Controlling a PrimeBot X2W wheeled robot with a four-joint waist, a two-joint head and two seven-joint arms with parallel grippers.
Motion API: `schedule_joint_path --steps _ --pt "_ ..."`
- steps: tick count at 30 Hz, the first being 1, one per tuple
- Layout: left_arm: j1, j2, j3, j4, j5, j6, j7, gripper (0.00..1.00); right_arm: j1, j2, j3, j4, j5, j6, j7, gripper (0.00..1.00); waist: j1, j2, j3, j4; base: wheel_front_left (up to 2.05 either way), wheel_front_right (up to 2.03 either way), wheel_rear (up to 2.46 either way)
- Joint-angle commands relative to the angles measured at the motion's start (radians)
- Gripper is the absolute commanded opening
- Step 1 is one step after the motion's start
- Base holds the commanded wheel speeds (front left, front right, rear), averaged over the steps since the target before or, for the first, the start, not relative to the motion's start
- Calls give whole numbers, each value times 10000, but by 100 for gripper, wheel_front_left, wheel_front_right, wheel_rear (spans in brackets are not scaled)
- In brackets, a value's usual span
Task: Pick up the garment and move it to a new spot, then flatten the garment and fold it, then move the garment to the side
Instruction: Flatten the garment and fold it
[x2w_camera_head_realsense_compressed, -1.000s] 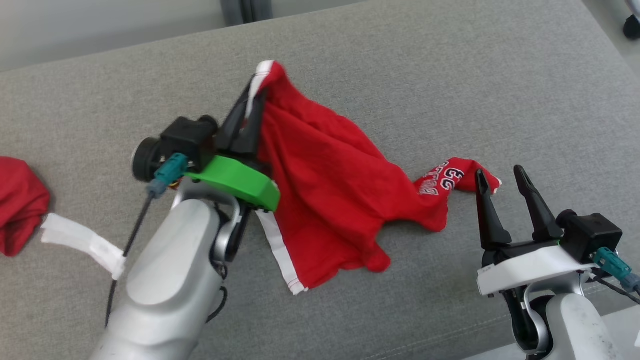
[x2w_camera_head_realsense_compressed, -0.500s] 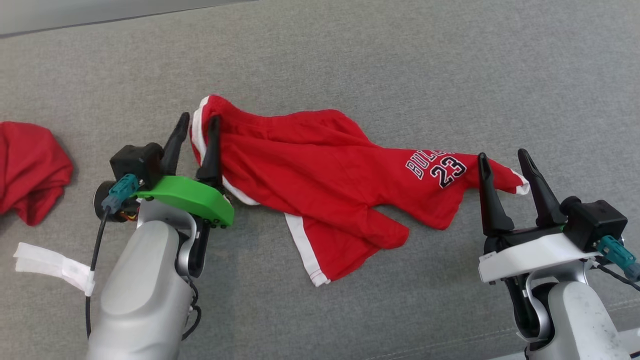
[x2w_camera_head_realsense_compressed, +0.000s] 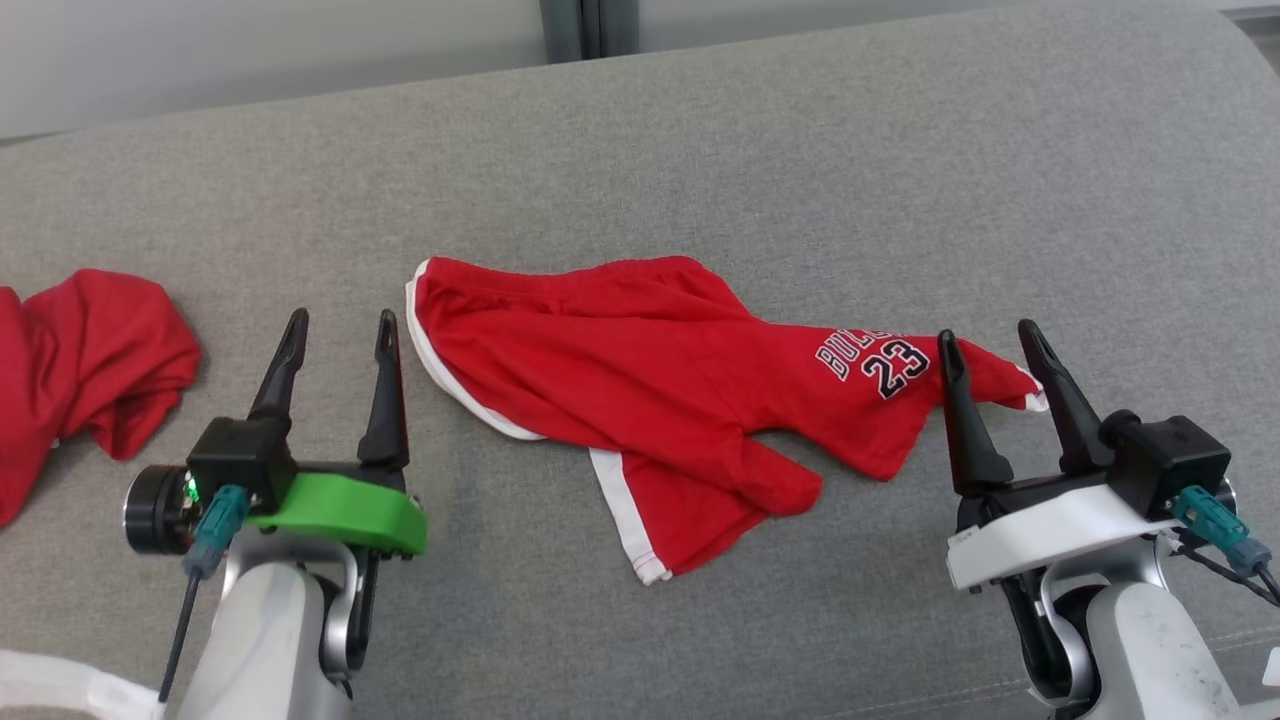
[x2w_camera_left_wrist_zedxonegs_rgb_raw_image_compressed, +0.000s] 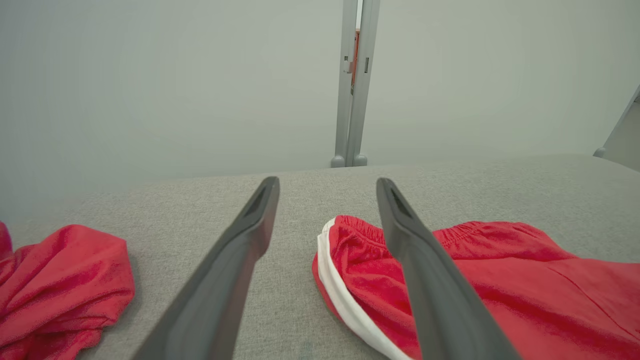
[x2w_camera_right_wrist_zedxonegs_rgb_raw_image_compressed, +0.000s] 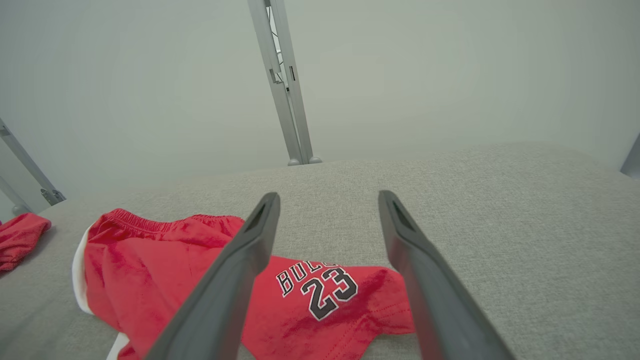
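The garment (x2w_camera_head_realsense_compressed: 640, 380) is a pair of red shorts with white trim and a "23" print, lying spread but creased on the grey cushion. Its waistband end (x2w_camera_left_wrist_zedxonegs_rgb_raw_image_compressed: 360, 250) faces left and the printed leg (x2w_camera_right_wrist_zedxonegs_rgb_raw_image_compressed: 320, 290) points right. My left gripper (x2w_camera_head_realsense_compressed: 340, 325) stands open just left of the waistband, holding nothing. In the left wrist view the left gripper (x2w_camera_left_wrist_zedxonegs_rgb_raw_image_compressed: 327, 185) has the waistband corner behind its right finger. My right gripper (x2w_camera_head_realsense_compressed: 990, 340) is open over the tip of the printed leg, and in its own view the right gripper (x2w_camera_right_wrist_zedxonegs_rgb_raw_image_compressed: 327, 197) frames the print without gripping it.
A second red cloth (x2w_camera_head_realsense_compressed: 90, 370) lies bunched at the far left, also in the left wrist view (x2w_camera_left_wrist_zedxonegs_rgb_raw_image_compressed: 55, 280). A white strip (x2w_camera_head_realsense_compressed: 60, 685) shows at the lower left corner. The cushion's back edge (x2w_camera_head_realsense_compressed: 700, 70) runs along the top, with a grey post (x2w_camera_left_wrist_zedxonegs_rgb_raw_image_compressed: 352, 85) behind.
My left gripper has opened and let the waistband go, then drawn back down and to the left. The shorts now lie flat on the cushion. The head camera has shifted; the right gripper stays open.
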Motion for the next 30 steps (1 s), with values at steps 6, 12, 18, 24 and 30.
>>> schedule_joint_path --steps 6,12,18,24,30 --pt "1294 363 304 -743 223 12 -1 100 423 -62 66 -162 -133 -3 230 100 0 0 -671 194 0 0 0" --pt "2009 431 259 -1202 132 4 55 100 757 -69 6 -319 -194 -3 398 100 0 0 -982 322 0 0 0" --pt "2207 480 217 -1442 9 19 164 100 932 -65 -53 -479 -232 -3 525 100 0 0 -1097 361 0 0 0" --pt "2279 508 193 -1490 -96 42 232 100 972 -63 -19 -530 -210 -3 594 100 0 0 -1147 315 0 0 0" --pt "2214 482 103 -1561 -137 52 225 100 1115 -60 290 -301 -159 -3 781 100 0 0 -1097 406 0 0 0"
